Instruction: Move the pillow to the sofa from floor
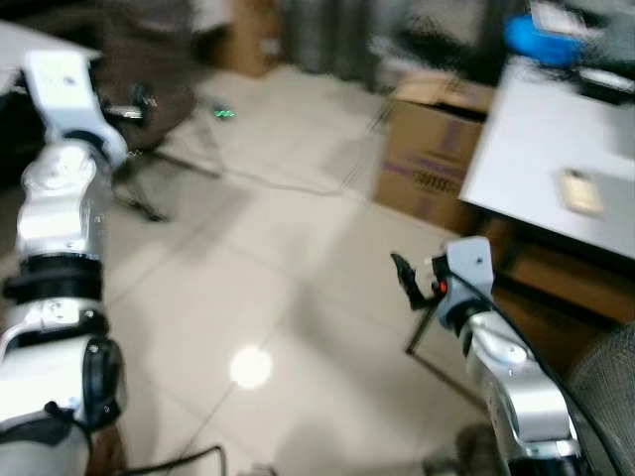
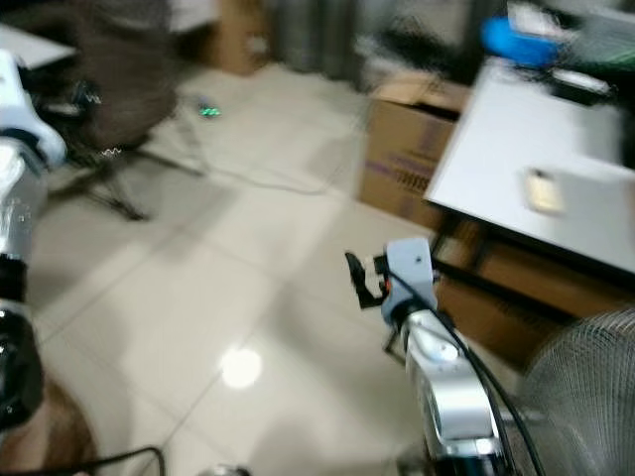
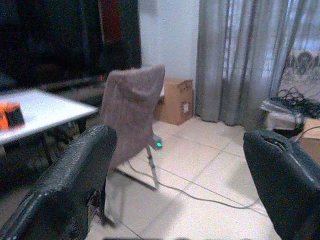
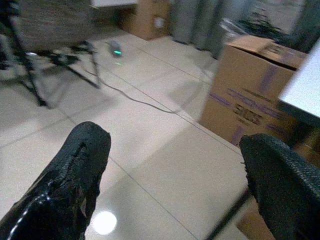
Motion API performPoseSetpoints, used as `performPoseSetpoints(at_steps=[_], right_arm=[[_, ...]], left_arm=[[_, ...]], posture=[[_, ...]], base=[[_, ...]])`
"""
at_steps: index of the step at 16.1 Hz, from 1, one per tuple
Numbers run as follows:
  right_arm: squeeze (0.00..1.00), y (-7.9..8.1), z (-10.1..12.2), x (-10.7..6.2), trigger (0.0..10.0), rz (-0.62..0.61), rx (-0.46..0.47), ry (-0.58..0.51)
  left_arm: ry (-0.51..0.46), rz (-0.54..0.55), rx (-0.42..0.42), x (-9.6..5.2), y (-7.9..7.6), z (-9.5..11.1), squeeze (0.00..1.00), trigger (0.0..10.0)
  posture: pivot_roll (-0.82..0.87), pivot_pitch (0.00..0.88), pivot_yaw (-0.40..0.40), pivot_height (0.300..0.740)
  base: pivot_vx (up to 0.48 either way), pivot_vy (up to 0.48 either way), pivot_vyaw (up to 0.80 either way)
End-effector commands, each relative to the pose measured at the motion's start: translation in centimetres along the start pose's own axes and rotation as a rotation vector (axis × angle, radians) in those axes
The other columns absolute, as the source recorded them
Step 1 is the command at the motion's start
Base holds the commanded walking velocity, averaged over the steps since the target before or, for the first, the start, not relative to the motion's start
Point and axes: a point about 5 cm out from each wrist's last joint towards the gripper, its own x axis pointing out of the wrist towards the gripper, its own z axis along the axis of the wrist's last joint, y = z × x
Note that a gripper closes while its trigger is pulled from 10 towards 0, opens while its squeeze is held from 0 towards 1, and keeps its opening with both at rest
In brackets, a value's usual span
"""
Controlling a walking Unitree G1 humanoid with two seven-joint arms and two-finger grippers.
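Pale tiled floor (image 1: 298, 288) spreads mid-frame, blurred; no pillow apparent. Right gripper (image 4: 172, 180) and left gripper (image 3: 180, 175) hang with jaws spread; probably keep scanning slowly.

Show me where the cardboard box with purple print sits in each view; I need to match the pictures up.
Left eye view: cardboard box, upper middle, beside the white table.
Right eye view: upper middle, left of the table.
Left wrist view: cannot tell.
Right wrist view: upper right.
Shared landmark: floor cable.
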Motion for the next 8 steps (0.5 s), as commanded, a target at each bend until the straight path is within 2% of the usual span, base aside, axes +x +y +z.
performPoseSetpoints(at_steps=[1, 2, 3, 4, 5, 6, 7, 8], right_arm=[[1.0, -0.3, 0.4, -0.4, 10.0, -0.009, 0.098, -0.012], [1.0, 0.0, 0.5, -0.6, 10.0, -0.001, 0.142, -0.009], [1.0, 0.2, 0.3, -1.0, 10.0, 0.024, 0.126, -0.003], [1.0, 0.1, -0.1, -1.5, 10.0, 0.006, 0.102, 0.004], [1.0, 0.0, -0.5, -1.8, 10.0, -0.011, 0.1, 0.013], [1.0, 0.0, -0.7, -2.0, 10.0, -0.015, 0.093, 0.018], [1.0, 0.1, -1.0, -2.2, 10.0, -0.033, 0.056, 0.042], [1.0, 0.3, -0.8, -2.1, 10.0, -0.026, 0.072, 0.03]], left_arm=[[0.052, -0.16, -0.014, -1.8, -1.1, -1.5, 0.0, 10.0], [0.076, -0.268, 0.092, -4.1, -2.3, -3.6, 0.0, 10.0], [0.112, -0.3, 0.194, -6.9, -3.3, -5.6, 0.0, 10.0], [0.173, -0.323, 0.218, -9.7, -4.3, -7.5, 0.0, 10.0], [0.228, -0.295, 0.167, -11.6, -5.1, -8.6, 0.0, 10.0], [0.247, -0.268, 0.156, -12.3, -5.3, -9.0, 0.0, 10.0], [0.326, -0.179, 0.125, -14.3, -5.4, -10.5, 0.0, 10.0], [0.323, -0.157, 0.171, -15.4, -5.4, -11.0, 0.0, 10.0]], posture=[[-0.18, 0.0, 0.003, 0.74], [-0.18, 0.0, 0.005, 0.74], [-0.18, 0.0, 0.004, 0.74], [-0.18, 0.0, -0.001, 0.74], [-0.18, 0.0, -0.008, 0.74], [-0.17, 0.0, -0.009, 0.74], [-0.18, 0.0, -0.009, 0.74], [-0.18, 0.0, -0.014, 0.74]], base=[[0.0, 0.0, 0.8], [0.0, 0.0, 0.8], [0.0, 0.0, 0.8], [0.0, 0.0, 0.8], [0.0, 0.0, 0.8], [0.0, 0.0, 0.8], [0.0, 0.0, 0.8], [0.0, 0.0, 0.8]])
